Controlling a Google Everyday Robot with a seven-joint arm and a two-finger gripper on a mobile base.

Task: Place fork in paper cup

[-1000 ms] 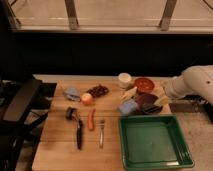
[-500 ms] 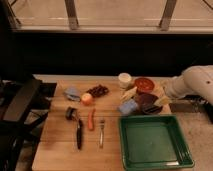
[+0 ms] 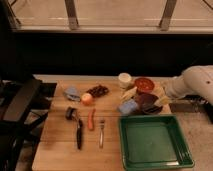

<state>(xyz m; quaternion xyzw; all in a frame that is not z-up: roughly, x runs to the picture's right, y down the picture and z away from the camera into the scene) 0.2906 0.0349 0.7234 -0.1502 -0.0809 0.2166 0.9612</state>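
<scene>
The slim silver fork (image 3: pixel 101 133) lies flat on the wooden table (image 3: pixel 55 150), tines toward the back, just right of the thin orange carrot (image 3: pixel 91 119). The cream-white paper cup (image 3: pixel 125 80) stands upright at the back of the table, left of the red bowl (image 3: pixel 144 84). My white arm (image 3: pixel 195 82) reaches in from the right. Its gripper (image 3: pixel 162 97) hangs over the table's right edge beside the dark maroon plate (image 3: pixel 148 102), far from the fork and holding nothing I can see.
A black-handled utensil (image 3: pixel 78 129) lies left of the carrot. A green tray (image 3: pixel 153 143) fills the front right. A blue item (image 3: pixel 129 106), an orange fruit (image 3: pixel 87 98), dark grapes (image 3: pixel 98 90) and a grey-blue item (image 3: pixel 72 93) lie mid-table. A dark chair (image 3: pixel 20 107) stands left.
</scene>
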